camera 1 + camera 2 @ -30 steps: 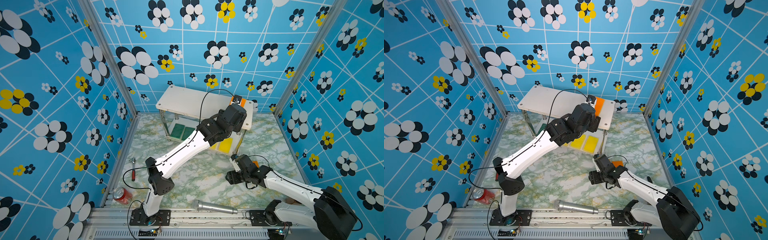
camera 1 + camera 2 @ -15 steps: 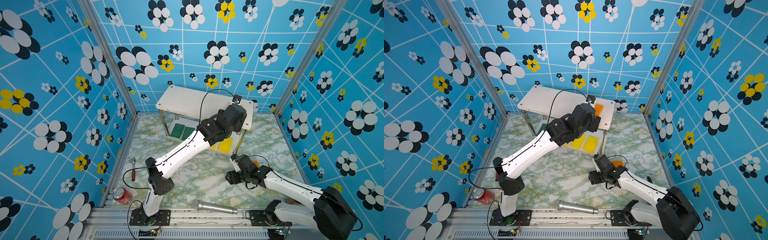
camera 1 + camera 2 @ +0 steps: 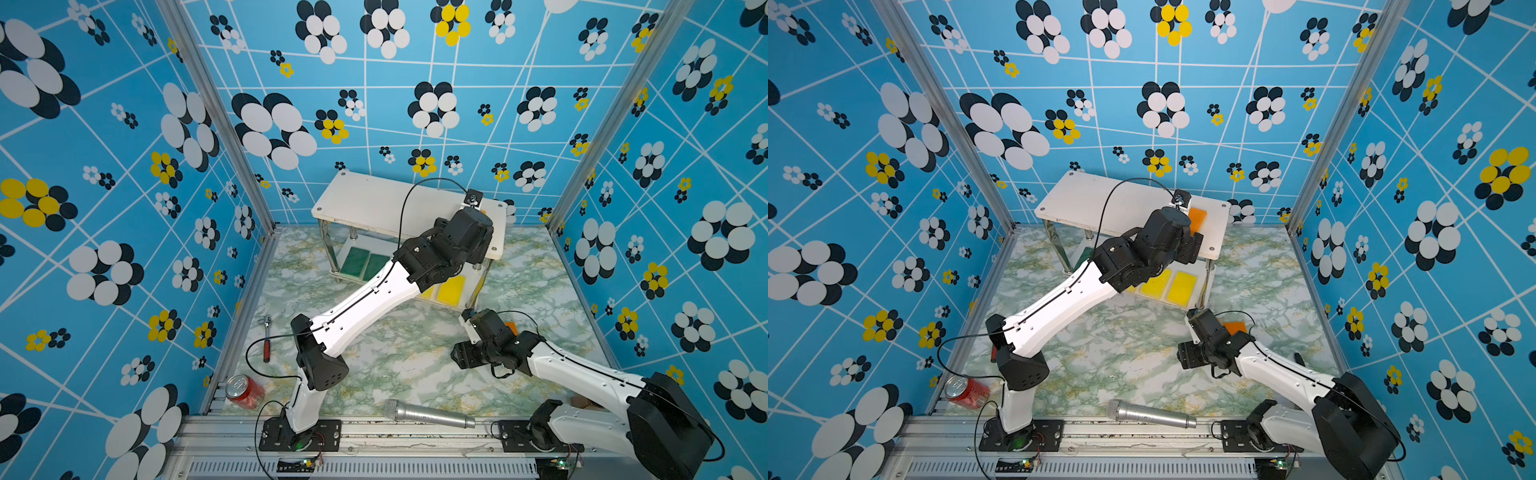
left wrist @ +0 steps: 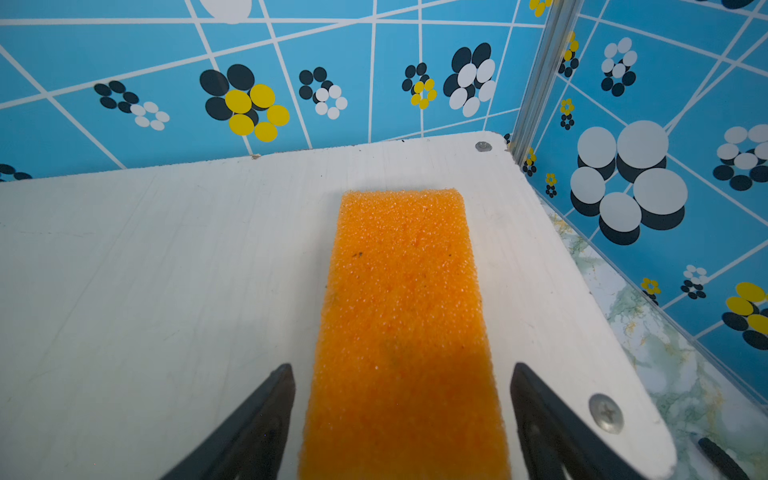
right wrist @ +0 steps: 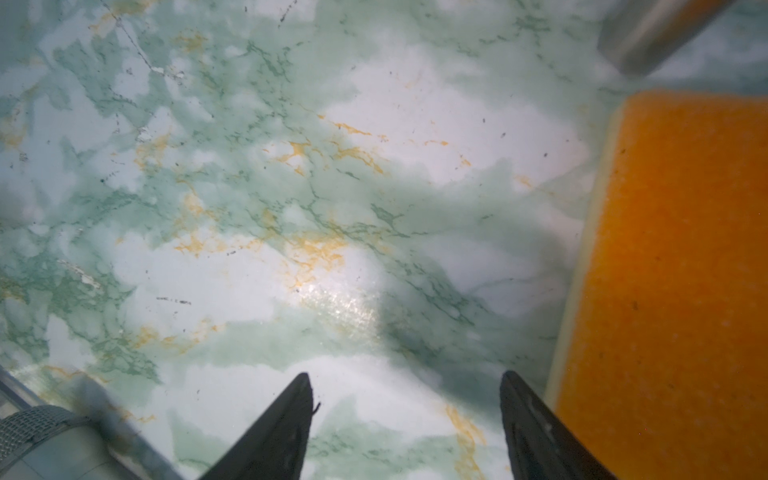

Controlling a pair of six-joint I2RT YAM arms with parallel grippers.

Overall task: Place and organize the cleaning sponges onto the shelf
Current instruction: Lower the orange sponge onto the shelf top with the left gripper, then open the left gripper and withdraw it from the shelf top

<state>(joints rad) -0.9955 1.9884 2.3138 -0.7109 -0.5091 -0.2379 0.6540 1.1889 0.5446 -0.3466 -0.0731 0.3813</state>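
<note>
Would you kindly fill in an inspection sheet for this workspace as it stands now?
Surface: marble-patterned tabletop, no spills seen.
Job's things: shelf at the back; orange sponge flat on its top board; green sponges and yellow sponges on the lower board; second orange sponge on the tabletop.
Clutter: red can, microphone, red-handled tool.
Grippers: left gripper open, jaws astride the orange sponge without touching; right gripper open, empty, beside the second orange sponge.
Cables: black cable looping over the shelf.
Surroundings: blue flowered walls.
</note>
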